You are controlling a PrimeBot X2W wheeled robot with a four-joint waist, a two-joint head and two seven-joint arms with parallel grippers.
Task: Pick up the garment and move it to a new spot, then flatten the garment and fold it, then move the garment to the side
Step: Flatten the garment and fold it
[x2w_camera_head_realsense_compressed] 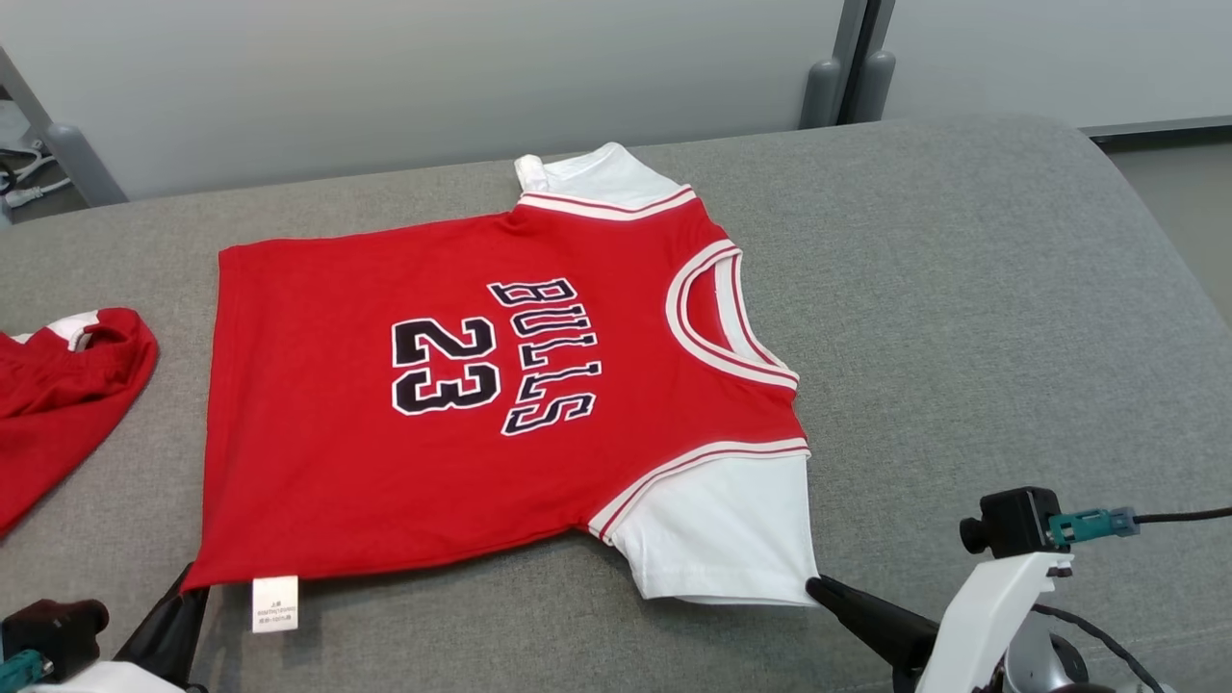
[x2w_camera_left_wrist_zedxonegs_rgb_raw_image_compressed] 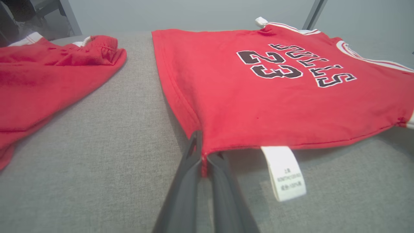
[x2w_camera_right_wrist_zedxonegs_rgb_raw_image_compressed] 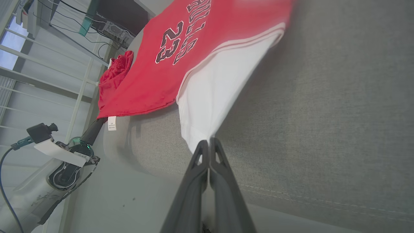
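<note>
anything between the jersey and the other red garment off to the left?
No. A bare strip of grey cushion separates the jersey from the red garment; it shows in the head view and the left wrist view.

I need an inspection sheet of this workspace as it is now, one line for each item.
Surface: grey fabric surface, flat.
Job's things: red jersey spread out, near side held up off the surface, print up; care label sticks out at the hem.
Clutter: second red garment, crumpled, at the left, apart from the jersey.
Grippers: left gripper shut on the jersey's hem corner; right gripper shut on the white sleeve corner.
Cables: black cable at the right wrist camera.
Surroundings: pale wall panels behind.
</note>
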